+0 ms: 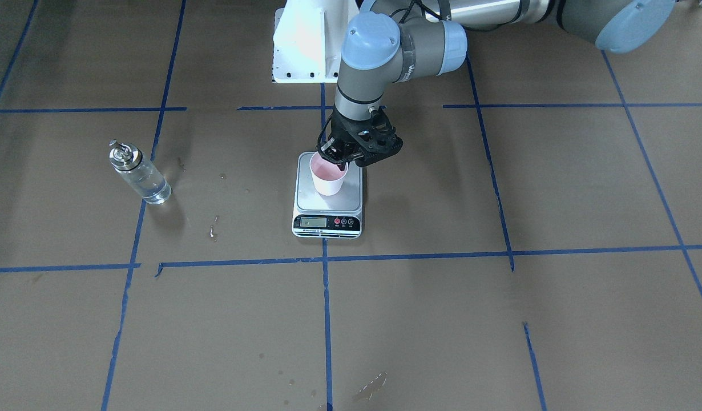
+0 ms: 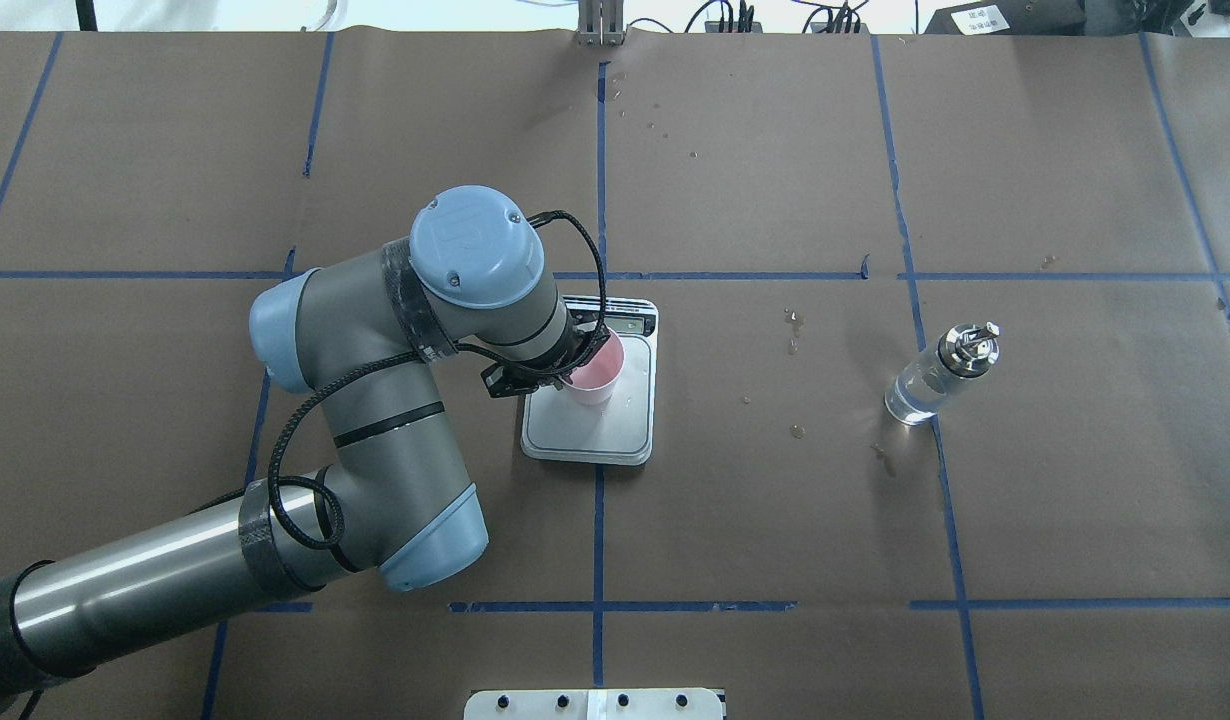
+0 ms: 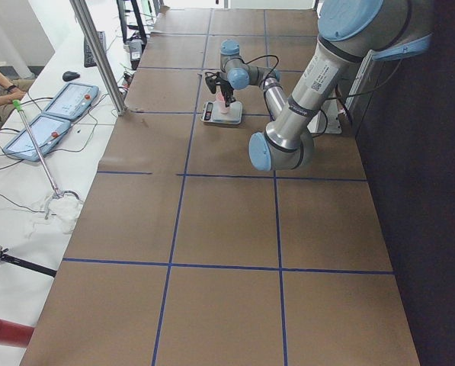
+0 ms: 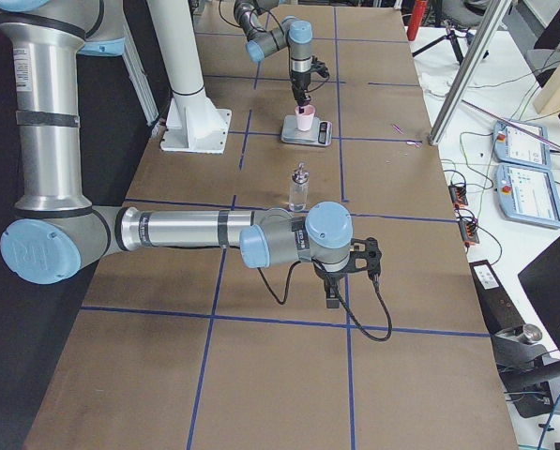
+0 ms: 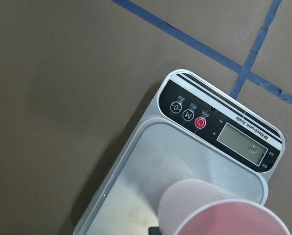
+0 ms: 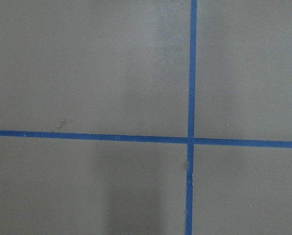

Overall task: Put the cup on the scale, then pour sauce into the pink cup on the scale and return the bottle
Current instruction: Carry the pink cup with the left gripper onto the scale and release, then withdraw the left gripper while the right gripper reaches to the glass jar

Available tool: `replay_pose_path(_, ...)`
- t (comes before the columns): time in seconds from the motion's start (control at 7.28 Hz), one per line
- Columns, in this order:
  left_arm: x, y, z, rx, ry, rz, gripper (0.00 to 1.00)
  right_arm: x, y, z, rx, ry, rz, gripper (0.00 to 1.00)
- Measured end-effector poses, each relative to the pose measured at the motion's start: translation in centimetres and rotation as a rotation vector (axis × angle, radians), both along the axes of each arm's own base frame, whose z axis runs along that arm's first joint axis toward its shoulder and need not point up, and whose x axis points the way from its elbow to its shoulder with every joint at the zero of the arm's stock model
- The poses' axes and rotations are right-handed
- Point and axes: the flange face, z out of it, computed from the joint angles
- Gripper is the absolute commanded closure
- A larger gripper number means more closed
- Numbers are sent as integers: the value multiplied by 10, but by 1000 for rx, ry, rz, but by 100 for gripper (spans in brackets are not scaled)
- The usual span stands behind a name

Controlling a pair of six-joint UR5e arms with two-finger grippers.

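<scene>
**Brown table, blue grid, pink cup on silver scale**

Matte brown paper table (image 1: 442, 319), gridded with blue tape lines (image 1: 327, 308), a few pale stains. The cup (image 1: 327, 181) is pale pink outside, deeper pink inside. The scale (image 1: 305, 200) has a silver-grey platform, white rim, black front strip with 2 thin white stripes, grey-green LCD, 1 red button and 2 black buttons ringed white. The bottle (image 1: 148, 181) is clear glass with a silver collar and spout; the sauce (image 1: 155, 193) is colourless. The left arm (image 2: 395, 430) is grey with light blue caps and a black cable. The left gripper (image 1: 335, 161) is black. The robot base (image 1: 305, 43) is white.
</scene>
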Motion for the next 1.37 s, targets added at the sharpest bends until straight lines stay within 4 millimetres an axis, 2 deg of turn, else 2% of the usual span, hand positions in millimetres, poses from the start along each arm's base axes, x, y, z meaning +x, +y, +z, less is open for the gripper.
replay_pose_path(0.27,-2,1,1,34,-4,27,0,0,-3,-4,5,-5,-1,0)
replay_pose_path(0.55,-16,8,-9,58,21,52,0,-1,-6,-18,22,-11,4,0)
replay_pose_path(0.82,-58,19,-28,91,54,113,0,-9,-5,-53,37,-21,19,0)
replay_pose_path(0.96,-84,19,-35,105,70,126,0,-19,2,-87,27,-24,21,0)
replay_pose_path(1.1,-107,15,-35,124,76,127,0,-32,17,-136,8,-28,19,0)
replay_pose_path(1.24,-130,6,-31,149,77,122,0,-47,36,-181,-9,-38,21,0)
replay_pose_path(1.37,-157,-4,-24,173,78,121,0,-68,53,-217,-33,-52,33,0)
